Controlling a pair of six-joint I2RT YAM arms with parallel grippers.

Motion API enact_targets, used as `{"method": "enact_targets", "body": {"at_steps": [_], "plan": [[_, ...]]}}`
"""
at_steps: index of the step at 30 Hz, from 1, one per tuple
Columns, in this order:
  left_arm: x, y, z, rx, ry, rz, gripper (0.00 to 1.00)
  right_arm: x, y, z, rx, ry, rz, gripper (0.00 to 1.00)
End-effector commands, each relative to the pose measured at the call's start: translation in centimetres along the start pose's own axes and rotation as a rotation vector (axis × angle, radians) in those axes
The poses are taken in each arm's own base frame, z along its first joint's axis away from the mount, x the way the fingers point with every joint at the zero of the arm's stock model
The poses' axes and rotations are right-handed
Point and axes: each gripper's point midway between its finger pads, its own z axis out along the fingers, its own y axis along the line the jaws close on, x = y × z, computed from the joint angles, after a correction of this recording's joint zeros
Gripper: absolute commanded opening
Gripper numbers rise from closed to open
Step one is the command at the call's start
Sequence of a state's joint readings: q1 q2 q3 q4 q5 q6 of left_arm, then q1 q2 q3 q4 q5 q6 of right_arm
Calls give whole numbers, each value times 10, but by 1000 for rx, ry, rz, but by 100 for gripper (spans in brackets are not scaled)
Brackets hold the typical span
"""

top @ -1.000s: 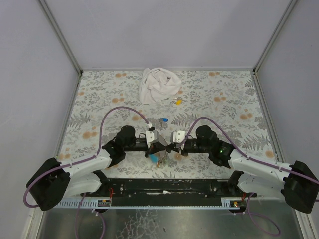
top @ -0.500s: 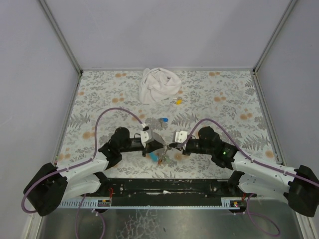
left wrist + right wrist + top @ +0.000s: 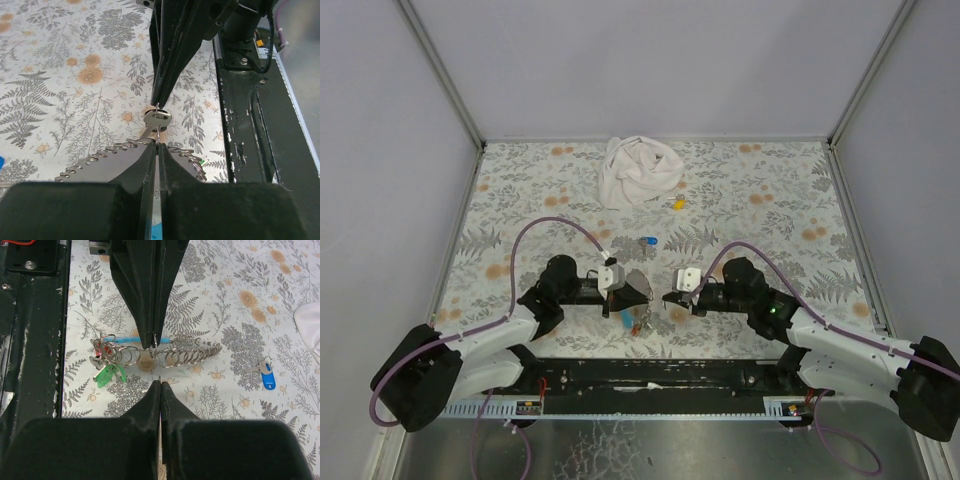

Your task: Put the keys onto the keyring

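**Claws drawn slightly apart over the keyring**

Since a second ago both my wrists have pulled outward. The gap between my claw tips has widened a little above the keyring (image 3: 125,356).

- Table (image 3: 770,200): flowered sheet; my left claw holds the keyring up above it.
- White cloth (image 3: 638,170): crumpled, well beyond the keyring.
- Left claw (image 3: 156,152): fingers together, clamped on a thin metal loop of the keyring, right over it.
- Right claw (image 3: 160,387): fingers pressed together, just beside the keyring, tip facing my left claw. I cannot tell whether anything is nipped between them.
- Keyring: a cluster of rings on a grey stitched strap, with a blue edge showing.
- Blue key (image 3: 266,376): alone, apart from the keyring, between it and the cloth.
- Green key (image 3: 106,375): against the keyring's rings.
- Silver key head (image 3: 158,117): at the keyring, between my two tips.
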State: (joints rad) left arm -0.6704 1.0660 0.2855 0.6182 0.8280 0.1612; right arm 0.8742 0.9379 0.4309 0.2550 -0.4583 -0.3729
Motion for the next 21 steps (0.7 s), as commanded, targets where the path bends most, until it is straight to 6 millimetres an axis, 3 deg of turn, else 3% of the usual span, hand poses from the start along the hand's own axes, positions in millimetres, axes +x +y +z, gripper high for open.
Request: {"method": "enact_targets", "body": {"at_steps": [1,21], "plan": [[-19,-3,3,56,-59,73,0,-26,-3,0,-5,-114,-51,0],[-15,-8,6,113,-27,78,0,-23,9,4,-75,-121,-61,0]]}}
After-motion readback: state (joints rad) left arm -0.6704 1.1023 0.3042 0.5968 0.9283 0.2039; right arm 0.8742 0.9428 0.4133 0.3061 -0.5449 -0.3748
